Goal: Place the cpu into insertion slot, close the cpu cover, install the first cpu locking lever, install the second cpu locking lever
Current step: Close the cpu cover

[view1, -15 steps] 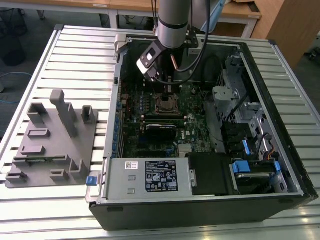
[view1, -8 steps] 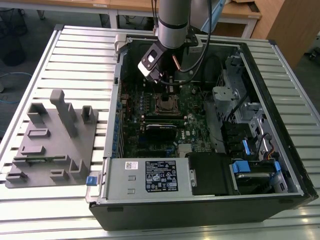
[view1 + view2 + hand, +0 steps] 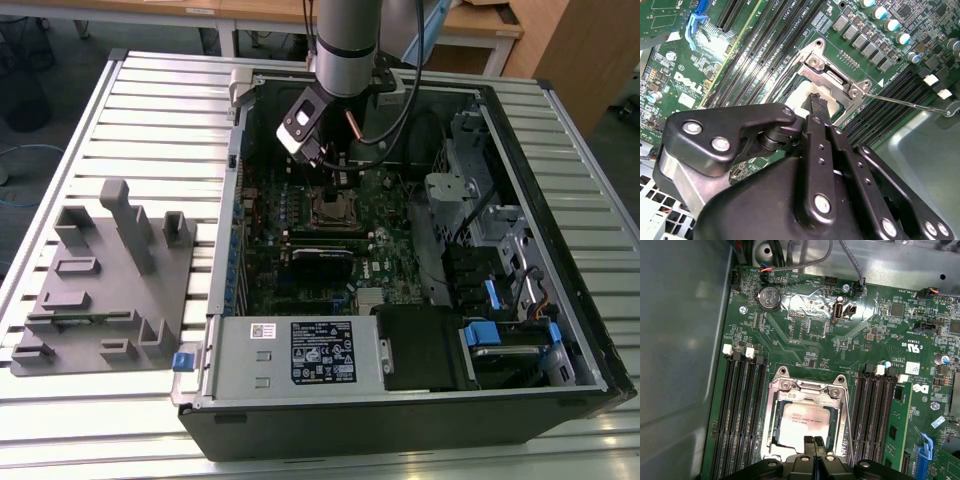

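Note:
The cpu [image 3: 799, 422] lies flat in the insertion slot [image 3: 335, 208], its pale face showing through the window of the cpu cover [image 3: 774, 410]. The silver cover [image 3: 827, 67] lies down over the socket. One thin locking lever [image 3: 910, 102] sticks out from the socket's corner, away from its catch. My gripper [image 3: 814, 441] hangs just over the near edge of the cpu with its black fingertips together. In the exterior view the gripper [image 3: 335, 168] sits right above the socket inside the open case.
Memory slots [image 3: 742, 415] flank the socket on both sides. A grey power supply box [image 3: 300, 350] fills the case's front, and a drive cage [image 3: 500, 250] stands at the exterior view's right. A grey fixture block [image 3: 110, 280] rests on the slatted table beside the case.

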Controlling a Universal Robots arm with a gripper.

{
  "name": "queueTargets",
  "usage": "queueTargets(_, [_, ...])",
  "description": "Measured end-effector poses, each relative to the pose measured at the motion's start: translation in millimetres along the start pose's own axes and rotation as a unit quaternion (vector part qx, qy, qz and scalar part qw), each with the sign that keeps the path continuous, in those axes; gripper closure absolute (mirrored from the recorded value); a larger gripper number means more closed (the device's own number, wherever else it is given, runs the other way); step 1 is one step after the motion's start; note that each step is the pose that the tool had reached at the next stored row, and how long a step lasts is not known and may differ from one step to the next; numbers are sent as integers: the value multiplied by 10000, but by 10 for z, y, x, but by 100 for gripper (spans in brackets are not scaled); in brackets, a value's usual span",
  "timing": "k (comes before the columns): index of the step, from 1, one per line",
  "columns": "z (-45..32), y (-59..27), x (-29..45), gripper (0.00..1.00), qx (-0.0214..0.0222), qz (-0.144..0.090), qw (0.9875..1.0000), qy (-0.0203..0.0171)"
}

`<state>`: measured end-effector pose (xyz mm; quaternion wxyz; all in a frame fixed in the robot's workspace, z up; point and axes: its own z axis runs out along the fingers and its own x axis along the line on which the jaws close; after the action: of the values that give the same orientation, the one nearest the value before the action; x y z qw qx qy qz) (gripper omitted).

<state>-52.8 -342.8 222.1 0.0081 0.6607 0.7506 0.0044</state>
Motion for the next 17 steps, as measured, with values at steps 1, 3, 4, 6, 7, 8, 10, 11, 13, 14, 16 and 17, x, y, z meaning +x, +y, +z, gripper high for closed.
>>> queueTargets(1, [0, 0, 0, 90, 0, 0, 10000, 0])
queueTargets(3, [0, 0, 0, 90, 0, -1, 10000, 0])
queueTargets(4, [0, 0, 0, 90, 0, -2, 10000, 0])
queueTargets(6, [0, 0, 0, 90, 0, -3, 10000, 0])
queueTargets(7, [0, 0, 0, 90, 0, -4, 10000, 0])
queueTargets(8, [0, 0, 0, 90, 0, -12, 10000, 0])
queueTargets(10, [0, 0, 0, 90, 0, -50, 10000, 1])
queueTargets(11, [0, 0, 0, 90, 0, -75, 10000, 1])
queueTargets(13, [0, 0, 0, 90, -1, -141, 9999, 3])
queueTargets(14, [0, 0, 0, 90, -1, -179, 9998, 4])
queueTargets(16, [0, 0, 0, 90, -3, -268, 9996, 6])
queueTargets(17, [0, 0, 0, 90, -3, -314, 9995, 7])
